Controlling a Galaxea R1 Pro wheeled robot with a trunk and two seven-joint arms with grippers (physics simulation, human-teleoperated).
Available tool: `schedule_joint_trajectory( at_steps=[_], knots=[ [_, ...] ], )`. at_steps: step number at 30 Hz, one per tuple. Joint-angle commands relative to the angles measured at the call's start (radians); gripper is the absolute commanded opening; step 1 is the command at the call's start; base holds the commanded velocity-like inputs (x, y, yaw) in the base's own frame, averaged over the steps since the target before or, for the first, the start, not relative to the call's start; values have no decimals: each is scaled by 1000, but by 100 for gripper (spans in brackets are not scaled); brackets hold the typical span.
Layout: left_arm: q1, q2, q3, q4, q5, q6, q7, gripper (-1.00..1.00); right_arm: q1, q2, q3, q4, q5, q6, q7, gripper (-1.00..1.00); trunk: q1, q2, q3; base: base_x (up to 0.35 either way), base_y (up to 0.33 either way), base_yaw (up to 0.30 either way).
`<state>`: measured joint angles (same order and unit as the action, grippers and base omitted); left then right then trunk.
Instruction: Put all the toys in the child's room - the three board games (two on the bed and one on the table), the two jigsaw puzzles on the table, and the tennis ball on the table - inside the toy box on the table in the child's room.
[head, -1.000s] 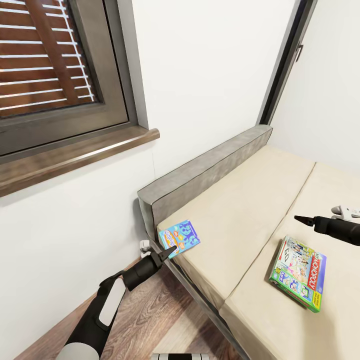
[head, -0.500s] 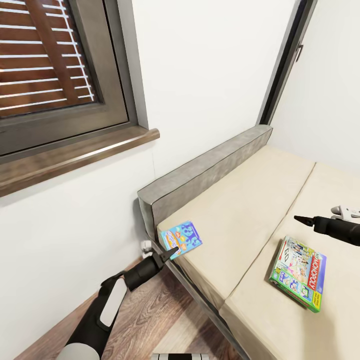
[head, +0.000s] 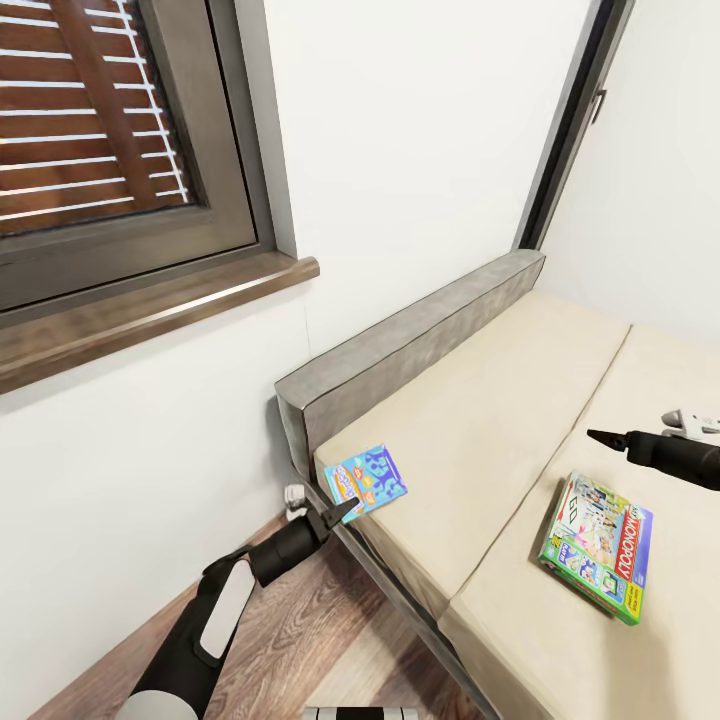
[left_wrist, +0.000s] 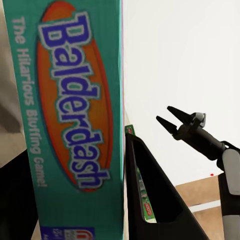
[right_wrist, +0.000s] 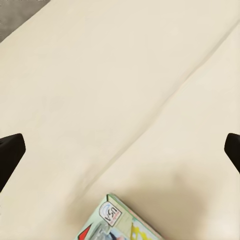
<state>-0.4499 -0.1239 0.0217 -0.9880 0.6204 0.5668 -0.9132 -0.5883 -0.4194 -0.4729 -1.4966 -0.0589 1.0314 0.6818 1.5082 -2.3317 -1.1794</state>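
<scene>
While left jaws clamp one blue board game (head: 366, 479), right jaws (apart) hover above one Monopoly box (head: 597, 545).

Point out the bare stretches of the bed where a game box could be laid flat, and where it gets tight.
Widest bare patch: the bed between the headboard and the MONOPOLY box. Tight spots: the near corner, where the left gripper holds the blue board game, and around the right gripper above the MONOPOLY box.
</scene>
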Motion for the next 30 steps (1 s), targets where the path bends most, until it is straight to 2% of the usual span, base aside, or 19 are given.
schedule_joint_trajectory(
  at_steps=[1, 7, 17, 30],
  knots=[
    [0, -1, 2, 0, 4, 8, -3, -100, -1, 0, -1, 0, -6, 7, -1, 100, 0, 0, -1, 0, 0, 0],
    [-1, 0, 1, 0, 4, 10, -3, -100, -1, 13, -1, -4, -5, 8, -1, 100, -19, 35, 15, 0, 0, 0],
    [-1, 0, 1, -4, 4, 20, -2, -100, -1, 19, 1, -6, -5, 12, -1, 100, -58, 105, 46, 0, 0, 0],
    [-1, 0, 0, -7, 4, 25, -3, -100, -1, 21, 30, -7, -4, 16, -2, 100, -108, 196, 87, 0, 0, 0]
  ],
)
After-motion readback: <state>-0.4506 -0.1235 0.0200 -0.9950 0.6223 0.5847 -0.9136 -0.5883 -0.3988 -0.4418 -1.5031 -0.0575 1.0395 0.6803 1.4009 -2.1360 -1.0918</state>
